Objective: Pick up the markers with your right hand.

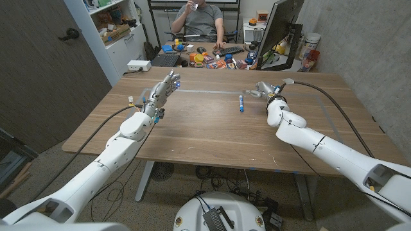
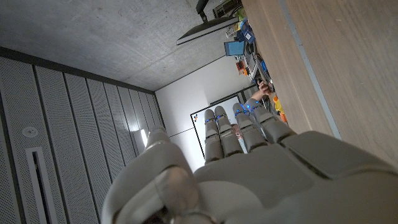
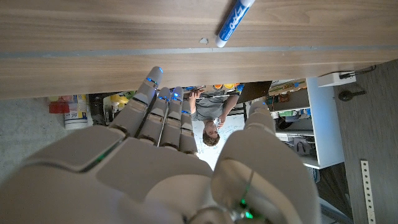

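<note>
while the blue-capped whiteboard marker (image 1: 241, 102) lies on the wooden worktop (image 1: 212, 128) toward its far side, between the two arms, nothing touches it. its long axis runs roughly away from the robot, and it sits just on the near side of a thin pale seam that crosses the worktop. in the right wrist view the marker (image 3: 234, 22) shows as a white barrel with white lettering on a blue label, lying beyond the fingertips and apart from them.

the right hand (image 1: 264, 89) hangs near the far right part of the worktop, beside the marker but clear of it. its fingers (image 3: 163, 112) reach out straight and close together with the thumb set apart, and it grasps nothing, so it is released.

the left hand (image 1: 164, 88) is raised over the far left part of the worktop, well apart from the marker. its fingers (image 2: 239, 127) are extended side by side and it holds nothing, so it too is released.

behind the worktop a person (image 1: 200, 19) sits at a cluttered desk (image 1: 212, 58) with a laptop (image 1: 166, 59) and a monitor (image 1: 282, 29). a white shelf unit (image 1: 119, 32) stands at the back left.
</note>
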`<state>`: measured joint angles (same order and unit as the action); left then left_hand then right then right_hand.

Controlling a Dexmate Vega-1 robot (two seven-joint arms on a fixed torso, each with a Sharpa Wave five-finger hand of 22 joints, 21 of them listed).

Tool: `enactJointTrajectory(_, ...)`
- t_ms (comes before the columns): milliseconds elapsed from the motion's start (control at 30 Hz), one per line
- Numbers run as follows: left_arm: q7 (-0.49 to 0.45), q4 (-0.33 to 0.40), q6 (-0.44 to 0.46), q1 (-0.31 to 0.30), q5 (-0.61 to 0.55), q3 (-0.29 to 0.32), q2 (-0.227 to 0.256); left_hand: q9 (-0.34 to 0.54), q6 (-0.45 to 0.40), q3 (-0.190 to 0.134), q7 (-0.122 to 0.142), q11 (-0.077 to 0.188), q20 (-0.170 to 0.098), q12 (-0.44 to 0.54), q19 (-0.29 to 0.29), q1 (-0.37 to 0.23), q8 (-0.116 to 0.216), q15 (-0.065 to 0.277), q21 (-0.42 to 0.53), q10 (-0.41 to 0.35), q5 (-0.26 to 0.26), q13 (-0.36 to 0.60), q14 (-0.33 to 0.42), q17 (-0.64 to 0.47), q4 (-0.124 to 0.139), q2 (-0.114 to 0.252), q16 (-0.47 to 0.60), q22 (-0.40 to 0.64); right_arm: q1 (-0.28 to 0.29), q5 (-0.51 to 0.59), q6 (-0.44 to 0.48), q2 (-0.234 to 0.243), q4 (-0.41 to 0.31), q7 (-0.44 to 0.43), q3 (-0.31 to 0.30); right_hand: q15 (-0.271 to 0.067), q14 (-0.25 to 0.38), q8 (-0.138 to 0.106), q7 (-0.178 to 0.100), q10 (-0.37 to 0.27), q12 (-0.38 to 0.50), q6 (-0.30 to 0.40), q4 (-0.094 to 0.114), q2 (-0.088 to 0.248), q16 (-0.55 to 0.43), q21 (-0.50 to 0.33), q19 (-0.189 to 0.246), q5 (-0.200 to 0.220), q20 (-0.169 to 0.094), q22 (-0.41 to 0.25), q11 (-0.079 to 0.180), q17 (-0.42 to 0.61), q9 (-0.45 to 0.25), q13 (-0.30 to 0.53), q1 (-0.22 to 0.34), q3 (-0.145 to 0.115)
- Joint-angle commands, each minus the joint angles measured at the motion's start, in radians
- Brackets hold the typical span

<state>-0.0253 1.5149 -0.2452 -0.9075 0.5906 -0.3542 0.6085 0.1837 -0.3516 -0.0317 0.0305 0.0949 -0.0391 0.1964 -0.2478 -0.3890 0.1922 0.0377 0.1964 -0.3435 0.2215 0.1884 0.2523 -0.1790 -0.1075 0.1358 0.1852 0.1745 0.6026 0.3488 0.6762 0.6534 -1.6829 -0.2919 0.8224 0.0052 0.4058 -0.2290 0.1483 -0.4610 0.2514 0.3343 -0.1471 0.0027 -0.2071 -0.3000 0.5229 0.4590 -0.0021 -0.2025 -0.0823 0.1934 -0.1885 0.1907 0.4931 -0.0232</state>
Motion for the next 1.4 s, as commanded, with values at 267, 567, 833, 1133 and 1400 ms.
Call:
enactJointTrajectory(267,0.0,-0.035,-0.001,0.013,-0.006,0.028,0.032,0.005,0.006,-0.006,0.004,0.003,-0.028,-0.002,0.006,0.005,-0.002,0.064,-0.001,0.004,-0.001,0.004,-0.003,-0.004,0.003,-0.006,0.001,0.005,-0.107,0.221,0.141,-0.081,0.11,0.107,0.18,-0.01,0.023,-0.004,0.002,-0.03,0.009,0.02,0.01,0.005,-0.008,-0.011,0.012,0.018,-0.002,-0.008,0.008,0.005,-0.002,0.003,-0.001,0.008)
enactJointTrajectory(567,-0.004,-0.065,-0.022,-0.004,0.01,0.052,0.035,0.005,0.005,-0.006,0.004,0.003,-0.028,0.0,0.006,0.008,-0.001,0.064,0.0,0.002,-0.001,0.004,-0.002,-0.005,0.004,-0.006,0.002,0.005,-0.158,0.274,0.128,-0.126,0.203,0.155,0.245,-0.026,0.057,-0.017,-0.012,-0.083,0.025,0.08,0.018,0.003,-0.016,-0.026,0.036,0.029,-0.011,-0.011,0.02,0.011,-0.004,0.006,-0.005,0.021)
enactJointTrajectory(833,-0.004,-0.062,-0.014,-0.007,0.013,0.056,0.045,0.005,0.006,-0.006,0.004,0.002,-0.028,0.001,0.006,0.011,0.0,0.064,0.001,0.002,-0.001,0.004,-0.003,-0.005,0.005,-0.007,0.002,0.005,-0.214,0.312,0.121,-0.166,0.289,0.226,0.303,-0.036,0.091,-0.03,-0.02,-0.123,0.037,0.136,0.02,-0.001,-0.024,-0.04,0.059,0.039,-0.018,-0.013,0.027,0.014,-0.005,0.008,-0.006,0.032)
enactJointTrajectory(1133,0.002,-0.066,-0.023,-0.004,0.011,0.053,0.041,0.005,0.006,-0.006,0.003,0.003,-0.028,0.002,0.006,0.013,0.0,0.065,0.001,0.002,-0.001,0.004,-0.003,-0.005,0.006,-0.009,0.003,0.005,-0.233,0.335,0.104,-0.192,0.339,0.25,0.331,-0.06,0.129,-0.03,-0.021,-0.166,0.051,0.153,0.015,-0.006,-0.033,-0.056,0.087,0.05,-0.028,-0.015,0.039,0.016,-0.007,0.012,0.009,0.036)
enactJointTrajectory(1400,-0.003,-0.067,-0.028,-0.006,0.008,0.052,0.037,0.005,0.008,-0.006,0.004,0.0,-0.029,0.002,0.006,0.015,0.0,0.065,0.001,0.003,-0.001,0.004,-0.003,-0.005,0.006,-0.01,0.003,0.005,-0.23,0.348,0.095,-0.199,0.354,0.234,0.332,-0.109,0.187,-0.029,-0.021,-0.311,0.117,0.193,-0.001,0.012,-0.043,-0.09,0.124,0.075,-0.057,-0.029,0.082,0.021,-0.009,0.036,0.071,0.029)
